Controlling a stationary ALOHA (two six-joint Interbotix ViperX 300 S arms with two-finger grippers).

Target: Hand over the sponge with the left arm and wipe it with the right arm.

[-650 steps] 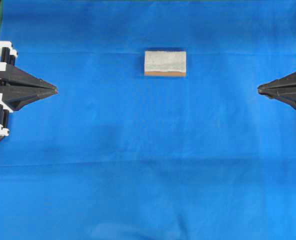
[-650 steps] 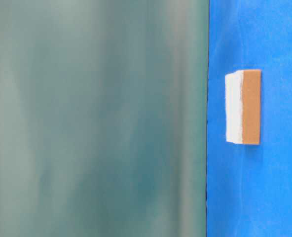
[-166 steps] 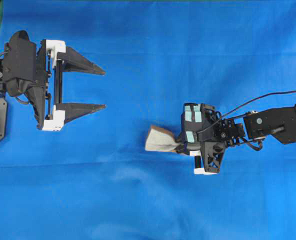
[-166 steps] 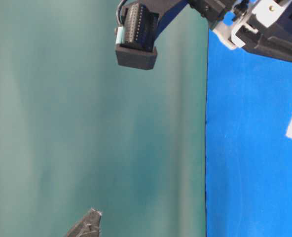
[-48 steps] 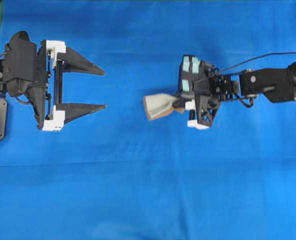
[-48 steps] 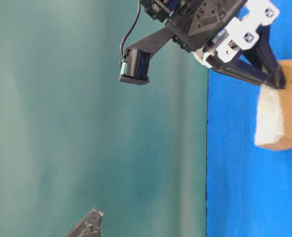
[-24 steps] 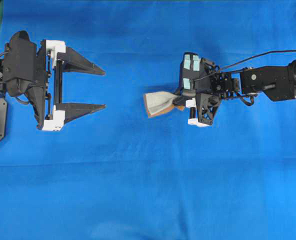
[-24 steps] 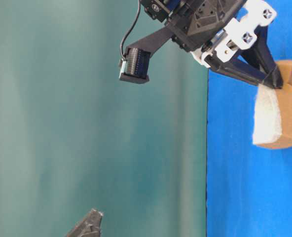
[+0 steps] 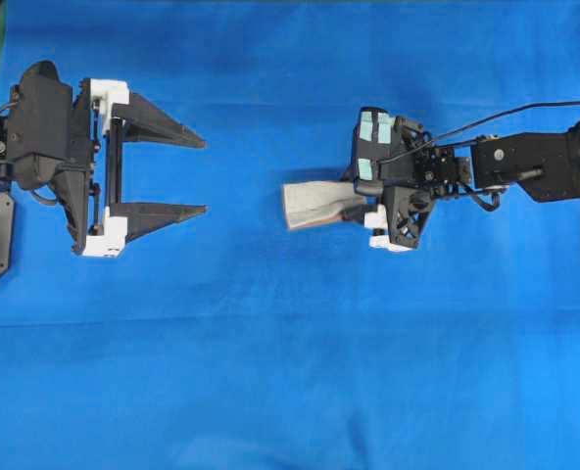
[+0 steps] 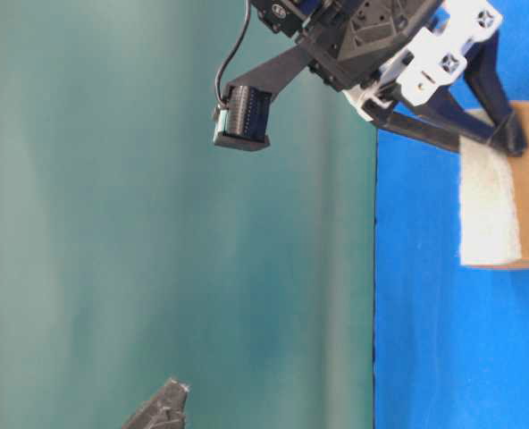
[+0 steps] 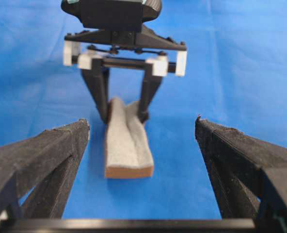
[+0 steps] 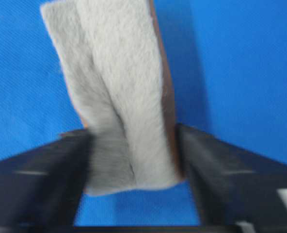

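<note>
Right gripper (image 9: 352,203) is flanking one end of the sponge (image 9: 319,204), grip state unclear, its long axis pointing across the tabletop (image 9: 290,372) at the left gripper (image 9: 204,176), which is gaping wide, empty, well apart.

Robot lab bench, blue cloth (image 9: 270,372) (plain teal backdrop (image 10: 157,223))

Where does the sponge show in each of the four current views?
Overhead: sponge, just right of centre.
Table-level: right edge, upper half.
Left wrist: centre.
Right wrist: upper centre.
Shared landmark: the right claw around its end.
</note>
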